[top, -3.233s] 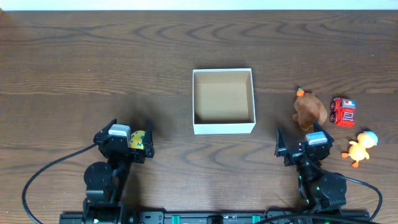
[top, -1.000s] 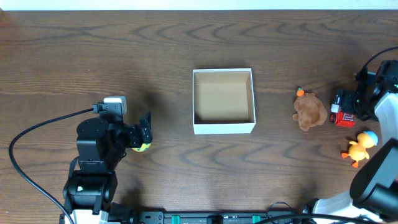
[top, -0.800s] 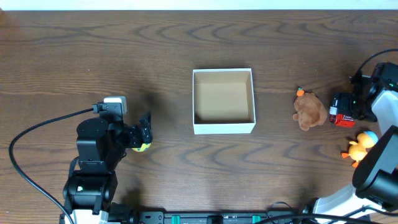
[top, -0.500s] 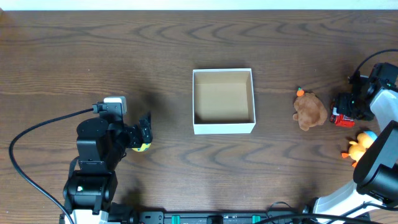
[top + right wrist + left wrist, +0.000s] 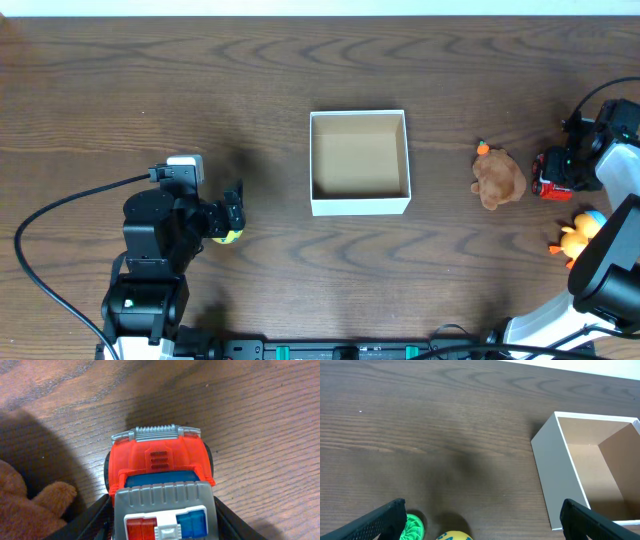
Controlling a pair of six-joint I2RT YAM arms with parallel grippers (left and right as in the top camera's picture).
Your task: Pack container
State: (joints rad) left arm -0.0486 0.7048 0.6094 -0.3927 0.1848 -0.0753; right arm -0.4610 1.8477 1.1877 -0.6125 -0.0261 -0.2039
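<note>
The container [image 5: 360,205], a small white-walled box with a tan inside, stands empty at the table's middle; it also shows in the left wrist view [image 5: 547,477]. My right gripper [image 5: 566,170] is at the far right, shut on a red toy truck [image 5: 550,174]. In the right wrist view the truck [image 5: 160,467] fills the gap between the jaws [image 5: 162,527], which touch both its sides. My left gripper [image 5: 228,215] is open, its jaws [image 5: 485,522] wide apart over a yellow and green toy [image 5: 228,236] that also shows in the left wrist view [image 5: 455,536].
A brown plush animal [image 5: 498,178] lies just left of the truck and shows at the left edge of the right wrist view [image 5: 25,505]. An orange duck toy with a blue cap [image 5: 580,238] lies nearer the front, at the right edge.
My right arm swung out to the far right, dropped over the red truck and closed on it; the truck shifted slightly. My left arm shifted only slightly above the yellow toy, then stayed still.
</note>
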